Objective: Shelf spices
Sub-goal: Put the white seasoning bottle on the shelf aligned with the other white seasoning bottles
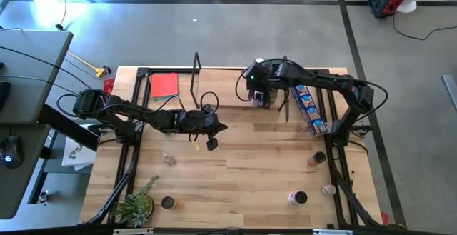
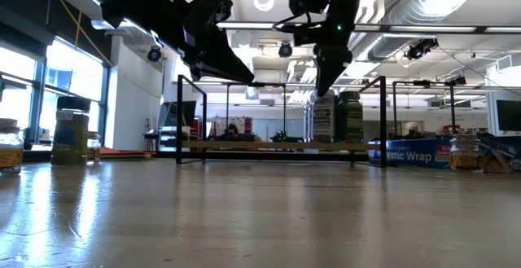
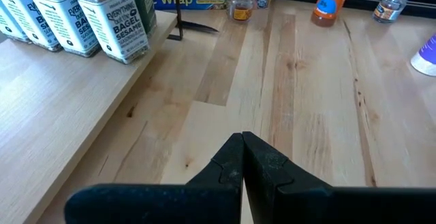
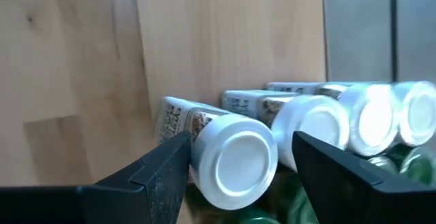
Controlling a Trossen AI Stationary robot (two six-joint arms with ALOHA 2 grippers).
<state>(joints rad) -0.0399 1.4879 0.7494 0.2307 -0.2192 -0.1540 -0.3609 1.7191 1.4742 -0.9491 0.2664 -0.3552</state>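
Observation:
The shelf point(image 1: 228, 81) is a light board with black wire uprights at the table's far side. Several white-lidded spice jars point(image 1: 263, 96) stand on it, near its right end point(image 3: 102, 20). My right gripper point(image 4: 238, 156) hangs above them, pointing down and open. Its fingers stand on either side of the nearest white-lidded jar point(image 4: 235, 159). My left gripper point(image 3: 242, 146) is shut and holds nothing. It hovers over the middle of the table point(image 1: 213, 136), in front of the shelf. More jars stand on the tabletop point(image 1: 169, 160) point(image 1: 316, 158) point(image 1: 298, 198). My right gripper: one finger point(image 4: 167, 166) lies close beside the wall of the nearest white-lidded jar, and I cannot tell whether it touches. The other finger point(image 4: 327, 163) stands apart from that jar. The jar stands upright on the shelf among the other jars.
A long blue printed box point(image 1: 308, 106) lies at the table's right, beside the shelf. A red sheet point(image 1: 163, 85) lies at the far left. A small green plant point(image 1: 136, 206) sits at the near left corner. Bare wood lies between the arms and the near edge.

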